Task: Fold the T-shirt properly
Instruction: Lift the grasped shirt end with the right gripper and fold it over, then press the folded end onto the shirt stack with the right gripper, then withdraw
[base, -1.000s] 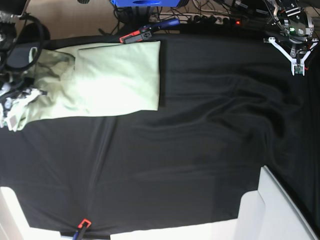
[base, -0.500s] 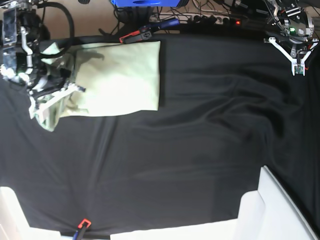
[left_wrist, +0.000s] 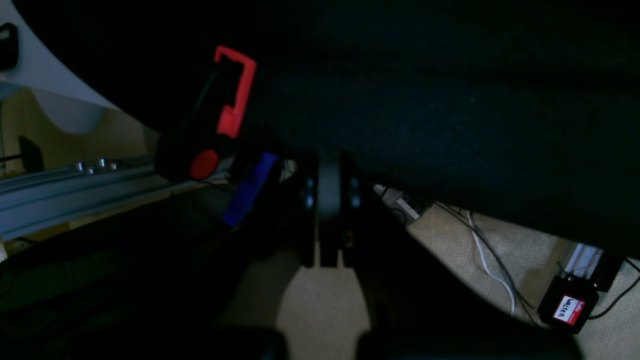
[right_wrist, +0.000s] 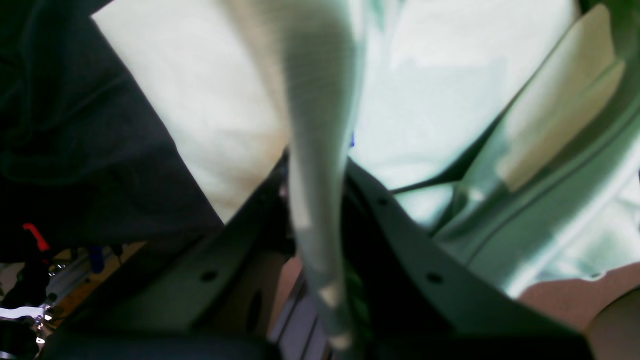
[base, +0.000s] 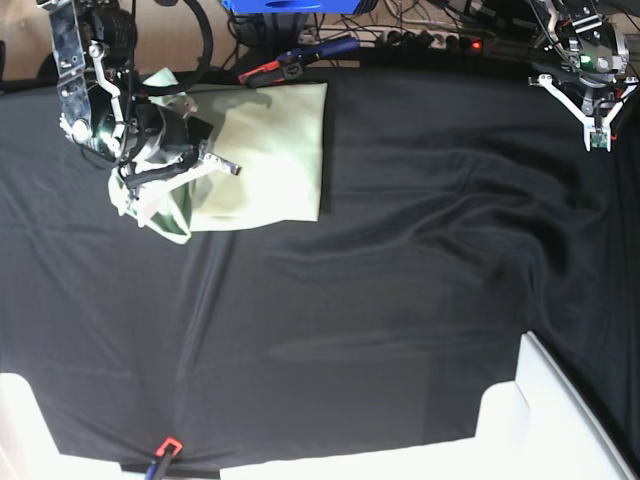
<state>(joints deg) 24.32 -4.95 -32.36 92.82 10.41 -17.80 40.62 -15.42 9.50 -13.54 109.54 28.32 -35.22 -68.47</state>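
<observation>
At far left of the cloth (base: 350, 300), the shirt (base: 270, 150) lay partly folded; its long axis ran left to right, its straight edge facing right. The right gripper (base: 150, 195) was clamped on the shirt's bunched left end, lifted off the cloth; to fold well, that end should be carried rightward level, edges aligned, released only once flat. The left gripper (base: 597, 135) was closed on nothing, far right.
</observation>
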